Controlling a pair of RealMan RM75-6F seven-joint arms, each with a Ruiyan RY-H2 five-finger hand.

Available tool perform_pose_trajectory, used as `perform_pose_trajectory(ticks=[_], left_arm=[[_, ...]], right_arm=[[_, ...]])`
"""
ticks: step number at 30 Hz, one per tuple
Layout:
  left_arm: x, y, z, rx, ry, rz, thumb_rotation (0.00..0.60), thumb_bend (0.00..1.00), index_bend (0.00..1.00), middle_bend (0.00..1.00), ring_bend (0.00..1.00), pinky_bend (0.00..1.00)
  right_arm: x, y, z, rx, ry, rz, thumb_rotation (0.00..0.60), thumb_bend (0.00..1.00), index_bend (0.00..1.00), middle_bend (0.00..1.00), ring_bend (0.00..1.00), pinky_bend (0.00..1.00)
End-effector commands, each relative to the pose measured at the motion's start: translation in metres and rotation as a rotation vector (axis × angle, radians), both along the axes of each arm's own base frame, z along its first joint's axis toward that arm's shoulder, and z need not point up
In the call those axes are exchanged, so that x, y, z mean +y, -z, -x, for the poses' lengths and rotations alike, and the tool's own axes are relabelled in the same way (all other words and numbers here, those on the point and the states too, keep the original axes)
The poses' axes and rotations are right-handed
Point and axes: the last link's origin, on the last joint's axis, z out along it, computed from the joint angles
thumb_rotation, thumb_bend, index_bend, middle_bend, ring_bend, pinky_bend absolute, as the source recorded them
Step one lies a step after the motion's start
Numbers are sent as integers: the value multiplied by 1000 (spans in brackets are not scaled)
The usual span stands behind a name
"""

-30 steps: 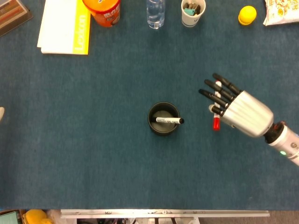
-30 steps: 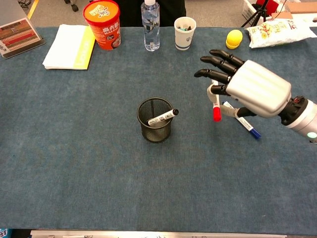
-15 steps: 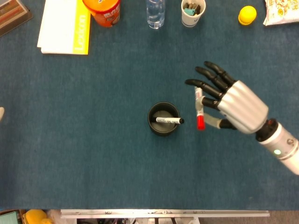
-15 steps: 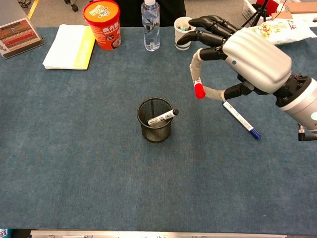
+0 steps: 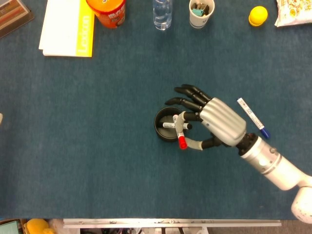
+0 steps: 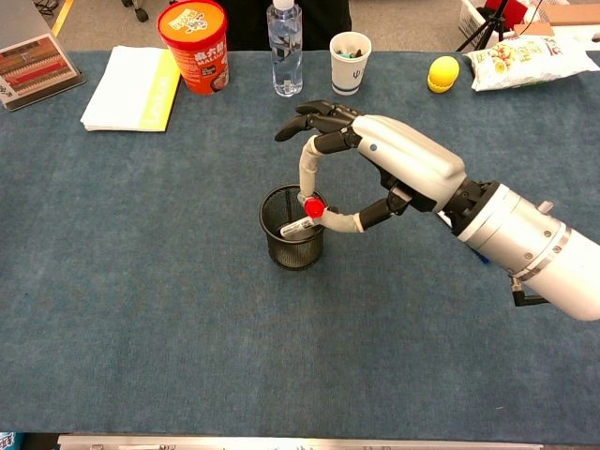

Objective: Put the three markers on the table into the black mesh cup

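The black mesh cup (image 5: 165, 131) (image 6: 286, 239) stands mid-table with a black-capped marker (image 5: 170, 125) (image 6: 295, 227) leaning inside it. My right hand (image 5: 214, 122) (image 6: 389, 169) hovers over the cup's right rim, pinching a red-capped marker (image 5: 181, 134) (image 6: 308, 183) between thumb and a finger, red cap pointing up towards my chest just above the rim. The other fingers spread out over the cup. A blue-capped marker (image 5: 253, 118) lies on the table to the right, behind my forearm; the chest view shows only its ends. My left hand appears in neither view.
Along the far edge stand an orange canister (image 6: 193, 45), a water bottle (image 6: 286, 47), a paper cup (image 6: 350, 62), a yellow object (image 6: 442, 73) and a snack bag (image 6: 525, 64). A white and yellow booklet (image 6: 131, 89) lies at far left.
My right hand has carried the red-capped marker leftward from beside the blue marker to above the cup's rim. The blue marker stays on the table.
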Motion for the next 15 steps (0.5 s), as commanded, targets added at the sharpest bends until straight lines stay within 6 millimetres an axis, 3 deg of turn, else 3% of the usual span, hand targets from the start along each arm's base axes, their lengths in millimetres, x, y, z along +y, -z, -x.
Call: perform_pose_trajectory(ticks=[1,8,11,15], left_arm=[[0,-1,1,0,-3,-1,600,230,259,19,0,79],[0,0,3,-2,-8,3,600,230,259,19,0,79],[0,1,3,-3,-9,3,600,230,259,19,0,79],[0,0,5,-3,-12,-1,600,229,259,19,0,79]], right_arm=[[-1,6,-1,-9,16,-26,600,283,644,226,4,0],[-4,19,-1,-29,50,-74,600,284,633,226,4,0],[-6,23,-2,-40,62,-88,600,284,507,200,4,0],[-9,25,0,-27,62,-75,600,284,235,122,0,0]])
